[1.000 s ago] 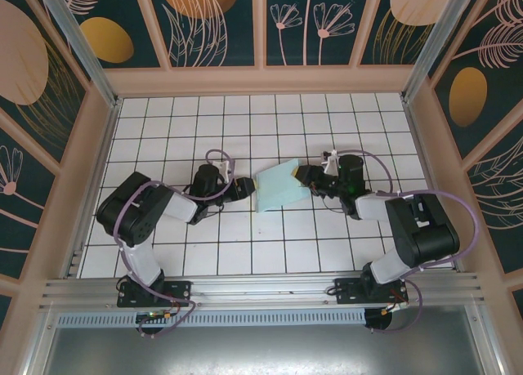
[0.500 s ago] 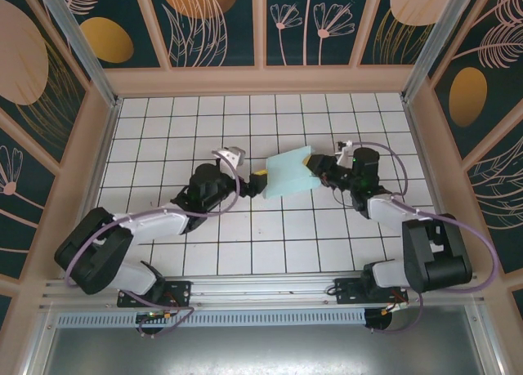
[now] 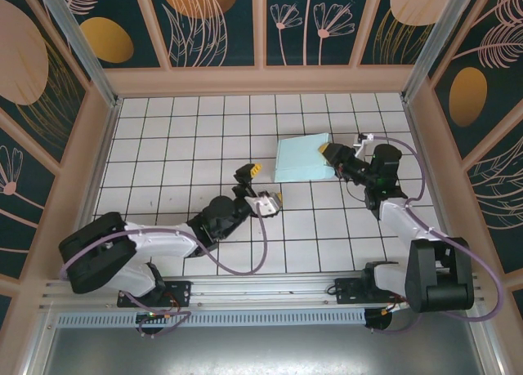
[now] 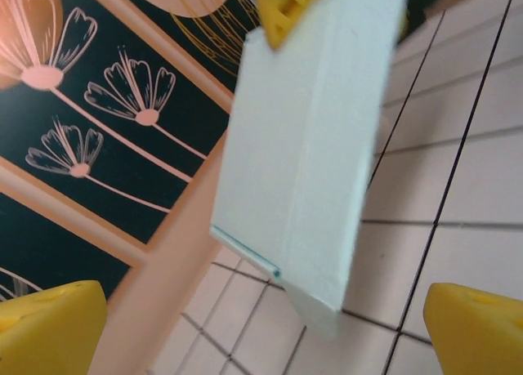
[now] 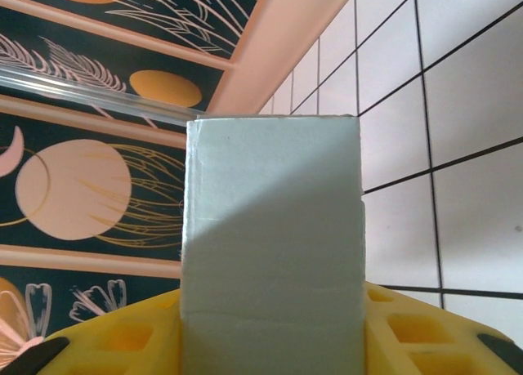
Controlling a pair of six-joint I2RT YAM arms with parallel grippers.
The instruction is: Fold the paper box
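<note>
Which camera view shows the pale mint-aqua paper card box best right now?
Top external: the pale mint-aqua paper card box shows whole, its right edge in the right tool. The left wrist view catches it tilted, its top cut off; the right wrist view one face close up.

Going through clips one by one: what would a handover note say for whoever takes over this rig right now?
Left gripper: open, holding nothing, out over the tiles ahead of the bases.
Right gripper: shut on the right edge of the pale mint paper card box.
Box: right of centre over the white tiled table, seemingly lifted off it.
Done: card creased and folded into a slab with side walls standing.
Left: finish the fold, probably with the left gripper re-gripping.
</note>
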